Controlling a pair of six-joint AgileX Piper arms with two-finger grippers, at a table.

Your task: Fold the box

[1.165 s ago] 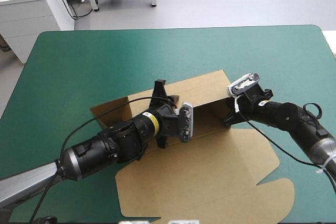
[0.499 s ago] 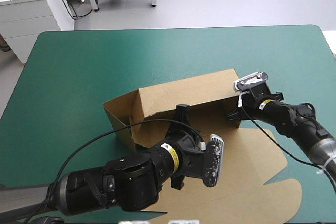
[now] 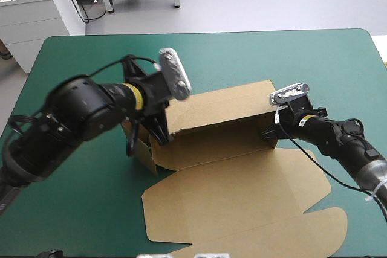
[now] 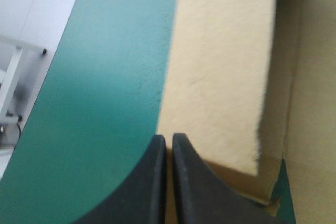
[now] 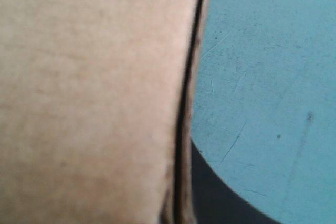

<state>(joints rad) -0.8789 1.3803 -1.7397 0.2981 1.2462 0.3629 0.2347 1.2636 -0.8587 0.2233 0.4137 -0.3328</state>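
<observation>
The brown box [image 3: 217, 113] stands in the table's middle with its long back wall raised. Its left end wall [image 3: 142, 149] is up and the lid [image 3: 242, 203] lies flat toward the front. My left gripper [image 3: 158, 130] is above the back wall's left end. In the left wrist view its black fingers [image 4: 169, 148] are all but shut, with nothing in between them. My right gripper [image 3: 270, 130] is shut on the wall's right end. In the right wrist view the board [image 5: 89, 98] fills one side and its edge runs between the fingers [image 5: 181, 208].
Teal-green cover [image 3: 272, 58] surrounds the box on the far side and at both ends. The lid's rounded corner [image 3: 329, 228] reaches close to the table's front edge. The left arm's thick body [image 3: 78, 113] hangs over the table's left part.
My left arm swung from the box's near side over to its far left end, and its fingers closed on the way. The back wall rose a little earlier. The right gripper kept its hold.
</observation>
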